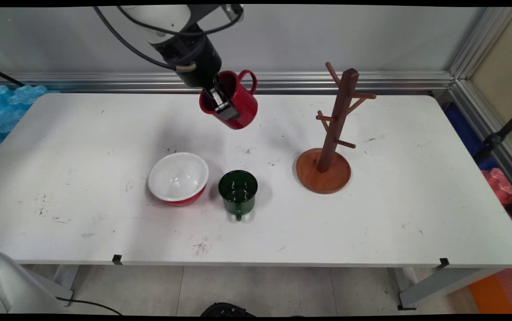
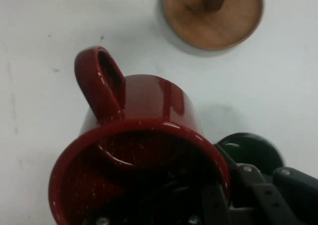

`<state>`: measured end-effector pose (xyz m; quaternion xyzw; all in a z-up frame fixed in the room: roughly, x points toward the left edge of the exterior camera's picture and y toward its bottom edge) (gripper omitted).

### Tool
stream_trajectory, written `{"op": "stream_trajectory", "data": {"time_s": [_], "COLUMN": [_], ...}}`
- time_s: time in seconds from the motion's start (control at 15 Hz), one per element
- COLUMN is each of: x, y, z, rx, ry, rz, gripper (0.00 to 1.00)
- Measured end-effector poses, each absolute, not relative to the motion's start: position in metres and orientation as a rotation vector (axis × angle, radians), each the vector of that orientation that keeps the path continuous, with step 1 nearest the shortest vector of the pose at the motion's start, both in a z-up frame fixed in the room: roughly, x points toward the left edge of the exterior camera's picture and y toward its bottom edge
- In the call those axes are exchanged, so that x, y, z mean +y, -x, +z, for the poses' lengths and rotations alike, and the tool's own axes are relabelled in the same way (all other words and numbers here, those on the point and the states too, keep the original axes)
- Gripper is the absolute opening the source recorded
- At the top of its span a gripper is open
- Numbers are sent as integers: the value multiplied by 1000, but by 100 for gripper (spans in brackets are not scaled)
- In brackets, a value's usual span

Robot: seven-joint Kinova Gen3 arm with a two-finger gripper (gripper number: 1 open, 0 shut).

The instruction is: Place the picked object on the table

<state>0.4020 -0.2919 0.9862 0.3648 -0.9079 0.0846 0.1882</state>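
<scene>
My gripper (image 1: 221, 103) is shut on the rim of a red mug (image 1: 234, 101), one finger inside it and one outside. The mug hangs tilted in the air above the table's back middle, handle (image 1: 249, 79) pointing up and toward the wall. In the hand view the red mug (image 2: 139, 150) fills the lower left of the frame, its handle (image 2: 99, 81) at upper left, and the gripper (image 2: 218, 200) clamps its wall at the bottom. A wooden mug tree (image 1: 333, 129) stands to the right on a round base (image 2: 213, 16). A green mug (image 1: 238, 191) sits on the table below.
A bowl (image 1: 178, 177), white inside and red outside, stands left of the green mug. The green mug (image 2: 251, 153) shows as a dark rim beside the fingers. Blue packing material (image 1: 4, 107) lies off the table's left end. The white table (image 1: 416, 209) runs right to a metal frame.
</scene>
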Motion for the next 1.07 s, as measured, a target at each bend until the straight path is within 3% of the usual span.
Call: {"op": "stream_trajectory", "data": {"time_s": [1.07], "x": [-364], "y": [-384], "z": [901], "rx": [-2821], "ry": [-1142], "rz": [168], "gripper": [0]}}
